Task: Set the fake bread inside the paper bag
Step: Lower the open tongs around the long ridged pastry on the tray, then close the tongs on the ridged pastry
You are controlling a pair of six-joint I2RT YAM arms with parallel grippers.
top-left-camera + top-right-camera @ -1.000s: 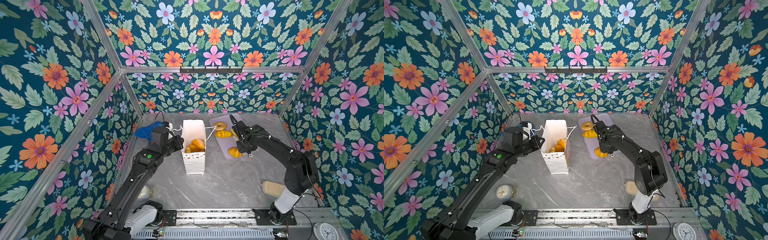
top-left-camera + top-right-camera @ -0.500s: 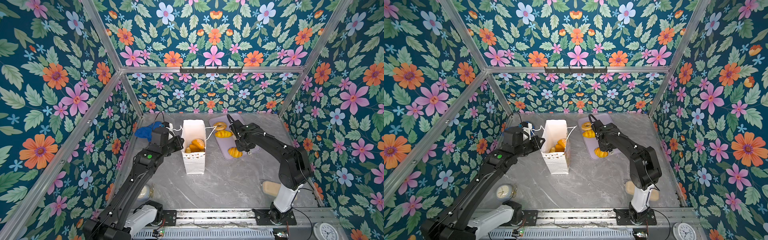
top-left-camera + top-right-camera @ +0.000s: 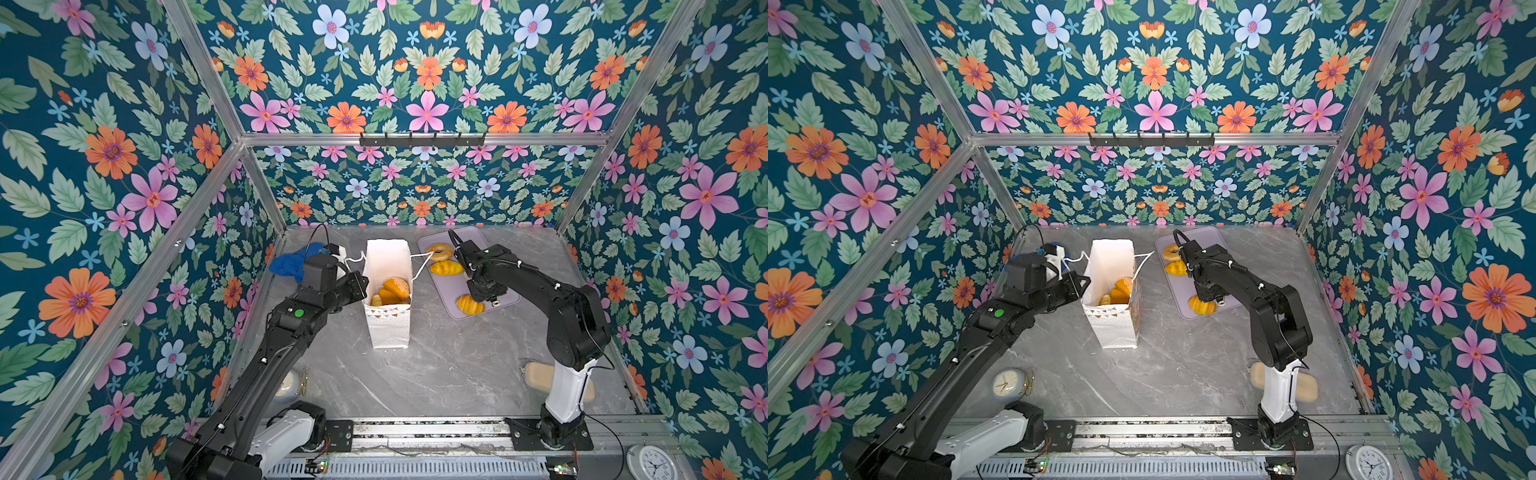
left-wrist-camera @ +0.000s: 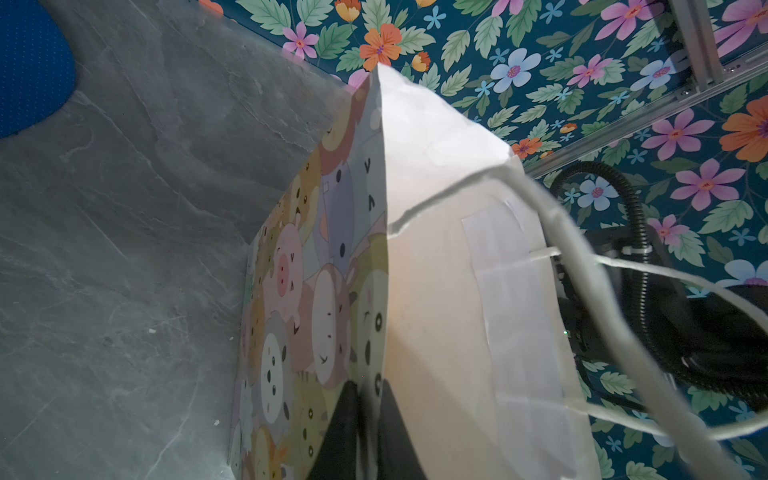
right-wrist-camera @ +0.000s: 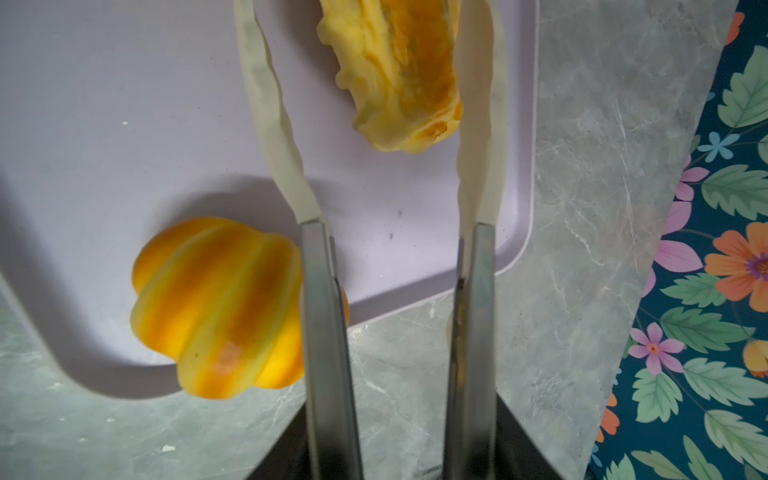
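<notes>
Right gripper (image 5: 365, 50) hangs over the lilac tray (image 3: 453, 291). Its fingers are spread either side of the long loaf (image 5: 395, 75) and haven't closed on it: one finger is close to the crust, the other has a gap.

My read: centre on the loaf, drop lower, then close across the narrow width. It's glossy and will likely slip. The ribbed bun (image 5: 220, 307) sits just beside one finger at the tray's near corner, so don't nudge it.

Left gripper (image 4: 365, 415) has its fingers pressed together on the paper bag (image 3: 390, 328) rim, holding the mouth open. A loose cord handle (image 4: 582, 262) could snag on the drop.

Bag: upright, mid-worktop toward the far edge, three breads visible inside. Tray: just right of it, holding the ring bagel (image 3: 440, 251), loaf and bun.
</notes>
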